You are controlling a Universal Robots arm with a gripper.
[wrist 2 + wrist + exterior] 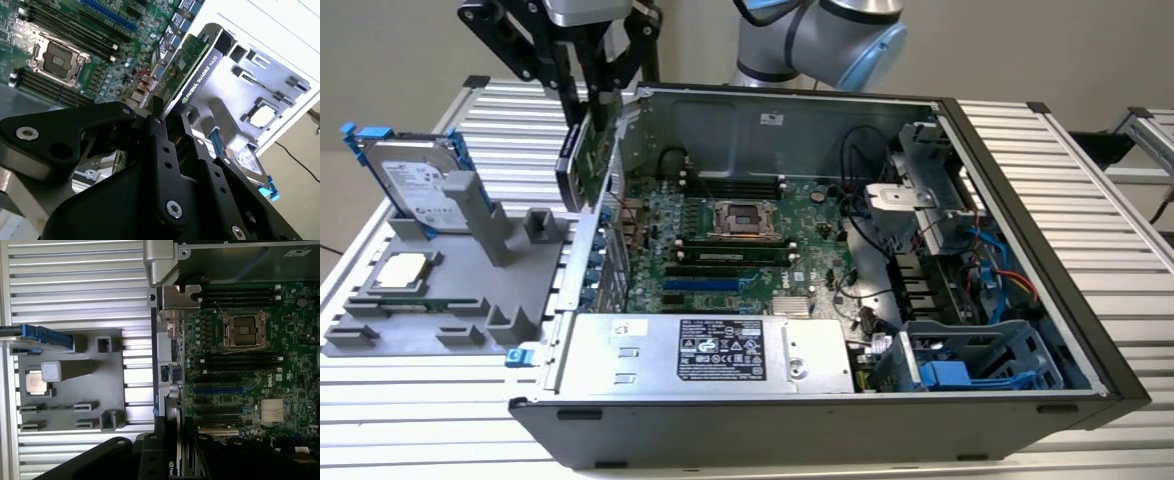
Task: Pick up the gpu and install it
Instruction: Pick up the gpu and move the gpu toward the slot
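- gpu [192, 66]: green circuit board on one face, black shroud with pale lettering on the other.
- gripper [591, 95]: matte black.
- motherboard [747, 250]: green, with black slots and one blue slot.
- hard drive [411, 180]: silver, white label, blue rails.
- holder [454, 312]: plain grey.
- counter [1067, 170]: silvery, ribbed in parallel slats.
- arm [834, 40]: grey with a light-blue cap.
- case [854, 432]: black rim, grey inside.

The gpu [582, 158], in the claw [591, 100], hangs above the gap between tray [460, 312] and case [761, 125]
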